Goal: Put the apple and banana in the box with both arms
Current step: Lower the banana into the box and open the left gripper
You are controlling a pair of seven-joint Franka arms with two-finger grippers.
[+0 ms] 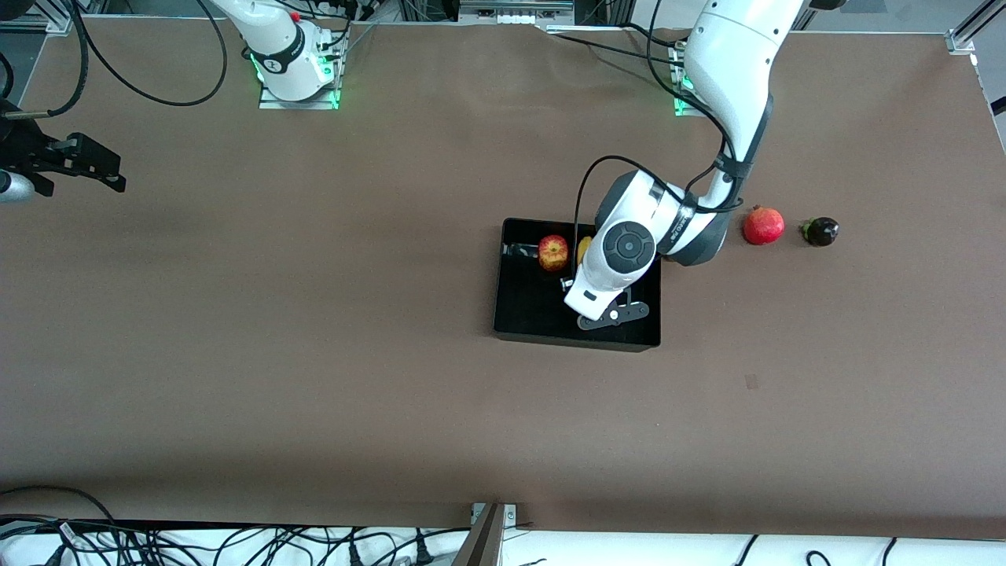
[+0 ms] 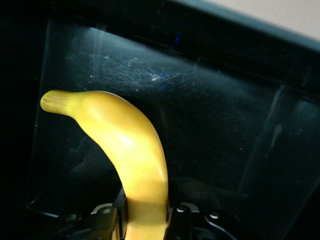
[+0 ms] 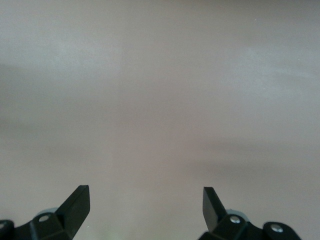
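Note:
The black box (image 1: 574,339) lies mid-table. The red, yellow-streaked apple (image 1: 553,252) rests inside it, toward the robots' side. The left arm reaches down into the box, and its wrist hides most of the banana (image 1: 584,250). In the left wrist view my left gripper (image 2: 146,212) is shut on the yellow banana (image 2: 125,145), held low over the box's scratched floor (image 2: 225,125). My right gripper (image 1: 116,177) waits open and empty over bare table at the right arm's end. In the right wrist view my right gripper (image 3: 146,205) shows spread fingers.
A red pomegranate (image 1: 764,226) and a small dark round fruit (image 1: 820,231) lie on the brown table beside the box, toward the left arm's end. Cables run along the table edge nearest the front camera.

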